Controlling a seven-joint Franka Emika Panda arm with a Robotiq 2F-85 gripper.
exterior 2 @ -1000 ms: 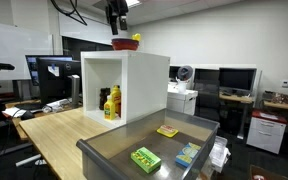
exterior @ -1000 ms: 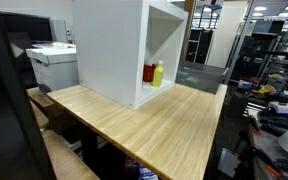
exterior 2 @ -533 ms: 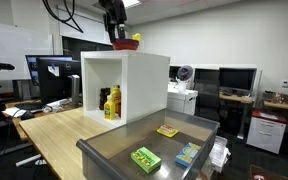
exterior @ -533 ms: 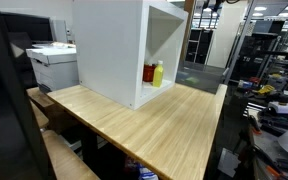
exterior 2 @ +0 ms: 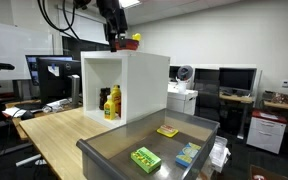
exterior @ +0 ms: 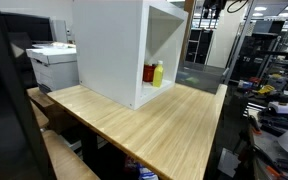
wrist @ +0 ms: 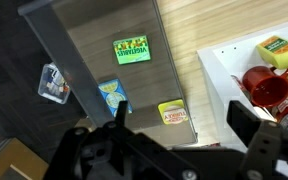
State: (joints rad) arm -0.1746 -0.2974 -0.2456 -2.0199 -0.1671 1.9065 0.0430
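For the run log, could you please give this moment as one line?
end effector: open, empty | where: over grey bin, beside white cabinet | grey bin: three packets

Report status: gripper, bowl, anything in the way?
Gripper open, empty. Hovering over grey bin; red bowl on top of cabinet. Yellow box close beside bowl.

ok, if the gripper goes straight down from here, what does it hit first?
Probably the grey bin, just beside the white cabinet. The gripper points down with jaws open; depth is unclear, so it could clip the bin's rim.
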